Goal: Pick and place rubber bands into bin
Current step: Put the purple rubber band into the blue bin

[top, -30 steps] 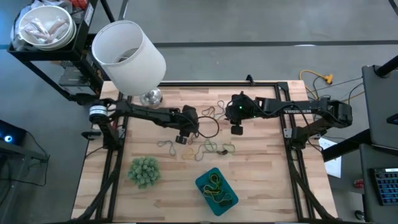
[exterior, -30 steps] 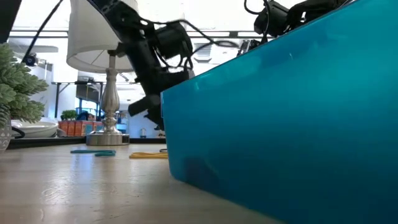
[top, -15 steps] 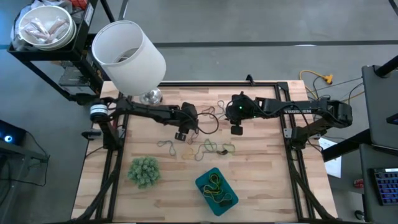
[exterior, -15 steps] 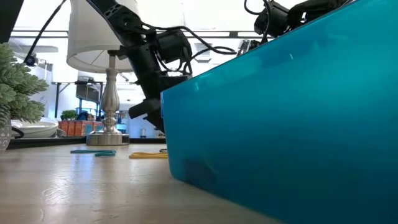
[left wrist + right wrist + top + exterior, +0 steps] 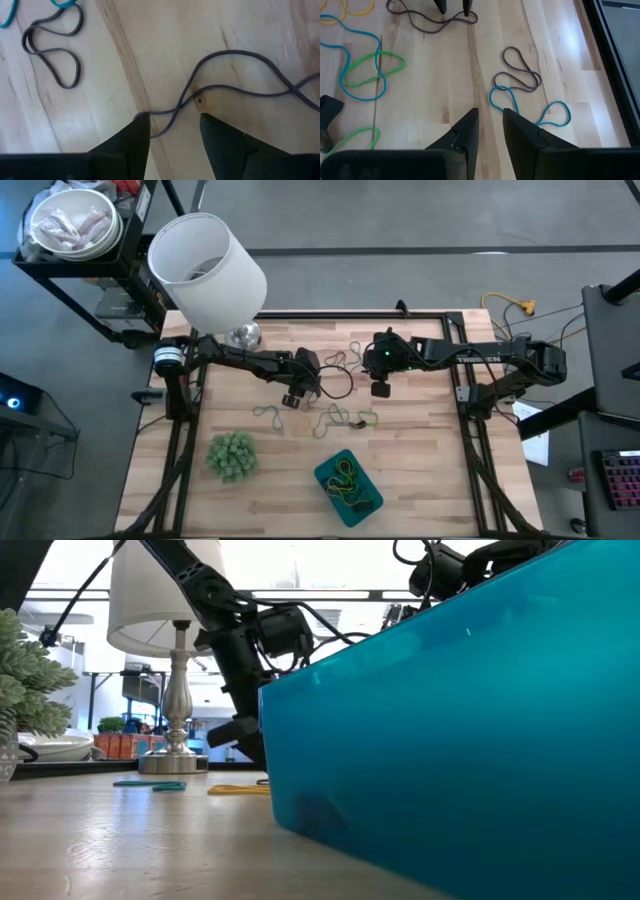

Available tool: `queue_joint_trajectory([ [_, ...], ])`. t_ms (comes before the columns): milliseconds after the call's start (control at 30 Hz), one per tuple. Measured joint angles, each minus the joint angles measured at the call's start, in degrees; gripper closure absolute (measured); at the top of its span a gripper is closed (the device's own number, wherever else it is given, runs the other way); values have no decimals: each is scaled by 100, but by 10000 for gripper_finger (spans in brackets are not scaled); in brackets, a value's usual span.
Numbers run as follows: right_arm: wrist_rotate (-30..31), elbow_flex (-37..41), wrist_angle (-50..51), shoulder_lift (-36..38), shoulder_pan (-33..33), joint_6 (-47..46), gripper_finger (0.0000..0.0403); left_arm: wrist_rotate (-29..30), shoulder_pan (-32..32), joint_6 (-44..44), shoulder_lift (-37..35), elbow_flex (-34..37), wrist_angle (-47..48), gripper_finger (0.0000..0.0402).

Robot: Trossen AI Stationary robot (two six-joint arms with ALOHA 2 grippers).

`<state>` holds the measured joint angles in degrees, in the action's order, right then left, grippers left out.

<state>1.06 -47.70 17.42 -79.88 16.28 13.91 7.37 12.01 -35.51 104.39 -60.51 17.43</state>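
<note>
Left hand (image 5: 170, 132), fingers spread, straddles a long dark grey rubber band (image 5: 235, 87) lying crosswise on the wooden bench (image 5: 420, 470); the teal rectangular bin (image 5: 348, 487) sits well apart.

The bin (image 5: 348, 487) is a small teal tray with rounded corners, lying turned at an angle near the front edge of the surface (image 5: 420, 470). Some yellow and dark bands (image 5: 346, 478) lie inside it. More bands (image 5: 338, 419), thin and floppy, lie scattered flat on the middle of the surface.
</note>
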Motion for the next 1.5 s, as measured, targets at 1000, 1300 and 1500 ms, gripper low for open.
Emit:
queue_joint_trajectory([
  [1000,11,9,32,0,1,22,330,-900,190,627,1129,-1480,1895,285],
  [1300,11,13,32,0,1,33,330,-823,188,663,1131,-1665,2005,386],
  [1500,11,13,34,0,0,68,330,-538,166,671,1053,-1665,2008,400],
])
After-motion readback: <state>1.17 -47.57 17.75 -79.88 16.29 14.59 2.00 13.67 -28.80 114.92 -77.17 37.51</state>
